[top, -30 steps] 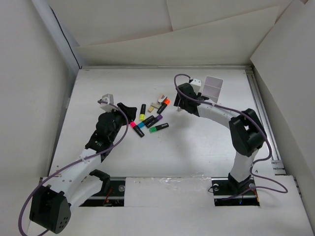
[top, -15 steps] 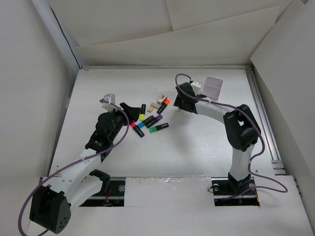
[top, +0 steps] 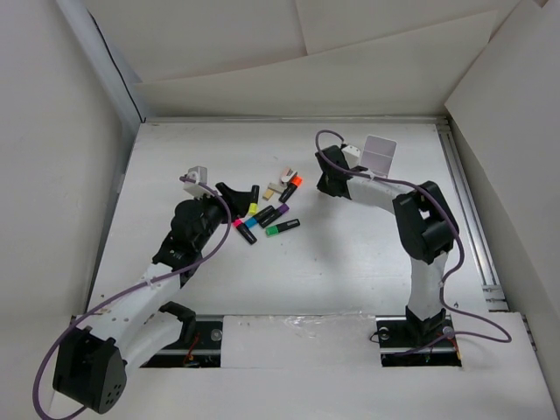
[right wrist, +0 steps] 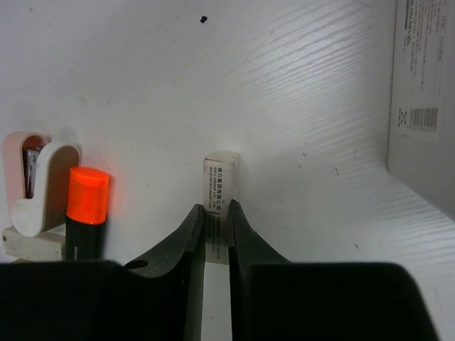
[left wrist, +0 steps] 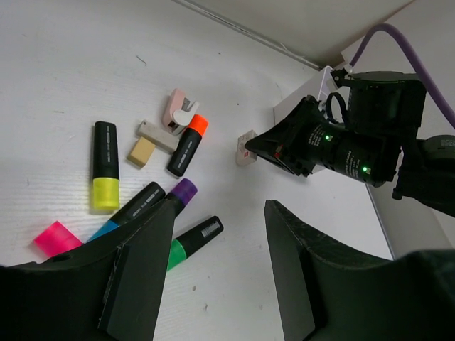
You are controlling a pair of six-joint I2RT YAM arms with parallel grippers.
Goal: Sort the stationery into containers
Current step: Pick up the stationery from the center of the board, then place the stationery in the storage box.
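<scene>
The right gripper (right wrist: pixel 215 212) is clenched on a small white labelled eraser (right wrist: pixel 221 177), which sits on the table (top: pixel 350 254) just left of the organiser (top: pixel 379 155). Farther left of the organiser lie an orange marker (right wrist: pixel 87 206) and a pinkish clip (left wrist: pixel 178 108). Beyond them is a loose cluster of markers (top: pixel 267 214). The left gripper (left wrist: pixel 219 209) hangs over that cluster, farthest from the organiser, its jaws apart and holding nothing.

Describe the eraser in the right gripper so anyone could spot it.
From the marker pile mid-table, look right toward the white organiser. The eraser sits between them in the right gripper: white with a printed label, unlike the pile's beige bits.
</scene>
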